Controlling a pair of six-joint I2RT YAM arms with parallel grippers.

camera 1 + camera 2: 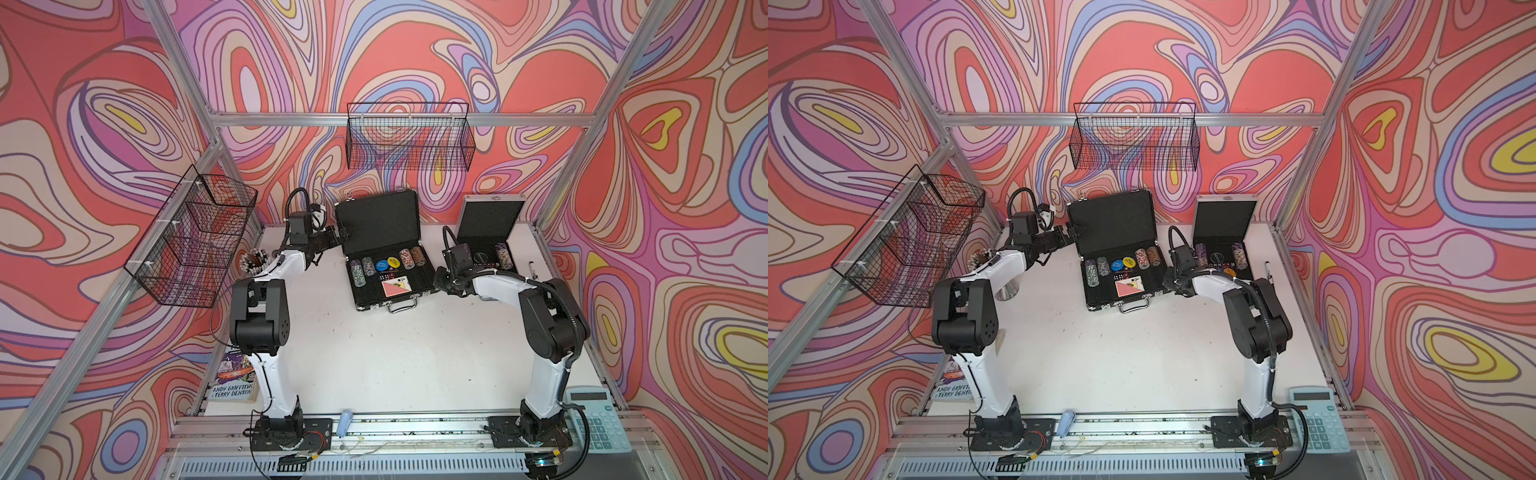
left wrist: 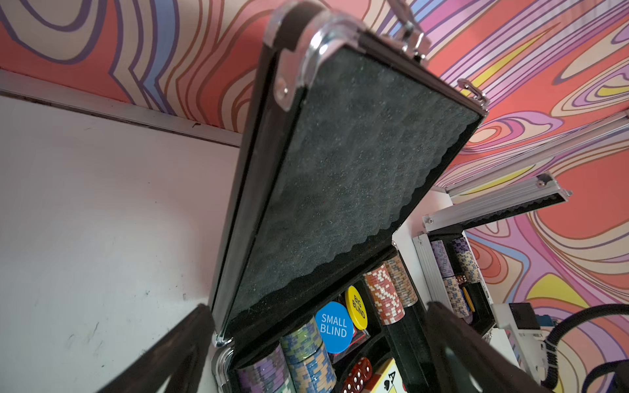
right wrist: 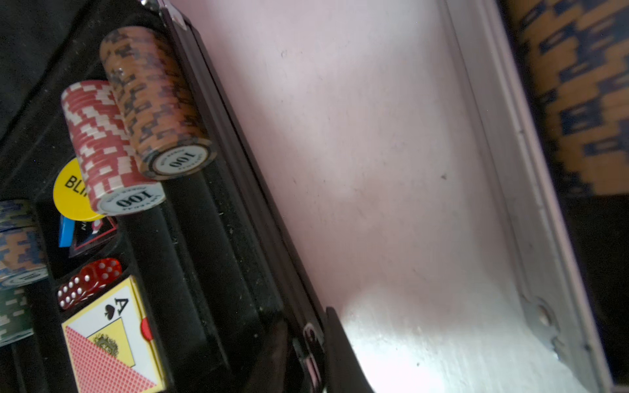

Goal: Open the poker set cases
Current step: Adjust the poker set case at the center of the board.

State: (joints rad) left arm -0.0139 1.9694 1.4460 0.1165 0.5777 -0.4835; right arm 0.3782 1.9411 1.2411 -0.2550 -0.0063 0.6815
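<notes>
Both poker set cases stand open at the back of the white table, lids upright. The wider black case [image 1: 390, 274] [image 1: 1121, 278] shows chip rolls, dice, a card deck and two round blind buttons. To its right is the smaller silver case [image 1: 490, 216] [image 1: 1225, 220]. My left gripper [image 1: 338, 239] [image 2: 318, 306] is open beside the left edge of the black lid [image 2: 340, 177], touching nothing. My right gripper [image 1: 442, 282] [image 3: 306, 326] sits at the black case's front right corner. Its fingers are nearly together, with the case rim [image 3: 238, 170] showing in the slit. I cannot tell whether they touch it.
A paperback book [image 1: 232, 384] lies at the front left and a calculator [image 1: 598, 419] at the front right. A cup of sticks [image 1: 251, 259] stands behind the left arm and a marker [image 1: 532, 266] lies right of the silver case. Wire baskets [image 1: 191, 237] [image 1: 409, 137] hang on the walls.
</notes>
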